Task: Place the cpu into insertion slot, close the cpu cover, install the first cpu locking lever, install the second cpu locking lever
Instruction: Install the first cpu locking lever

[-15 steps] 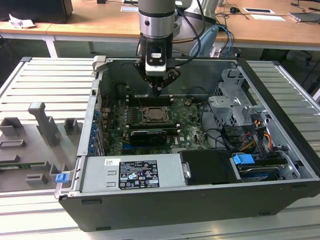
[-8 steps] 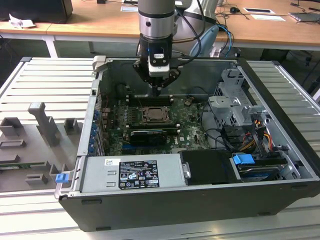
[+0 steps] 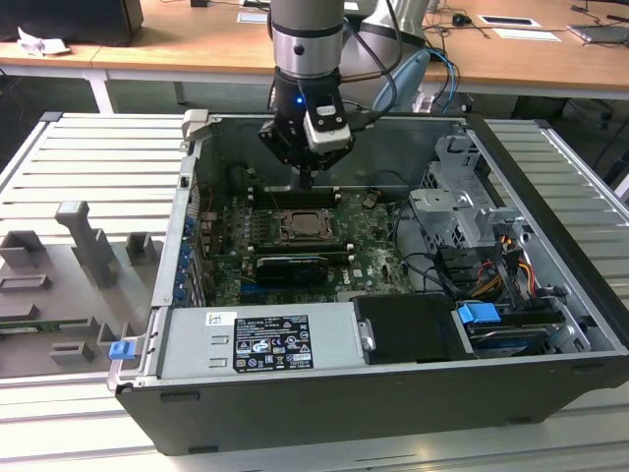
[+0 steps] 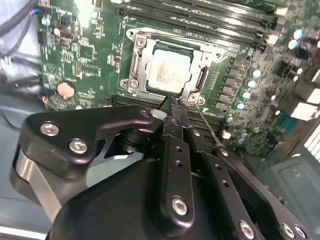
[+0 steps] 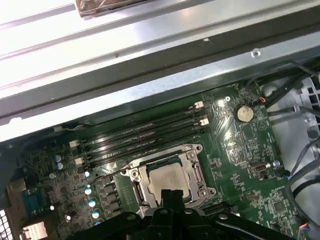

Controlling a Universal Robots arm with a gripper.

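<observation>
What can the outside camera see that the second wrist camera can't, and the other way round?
The exterior view gives you the big picture: the whole open computer case, the grey ribbed table around it, and the arm reaching down. The second wrist view gives you close-up bits: a round coin battery on the green board. Both have the cpu lying in the insertion slot, the cpu cover down around it, and the gripper close by.

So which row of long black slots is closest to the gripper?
The row right by the gripper; the other row lies across the cpu from it.
</observation>
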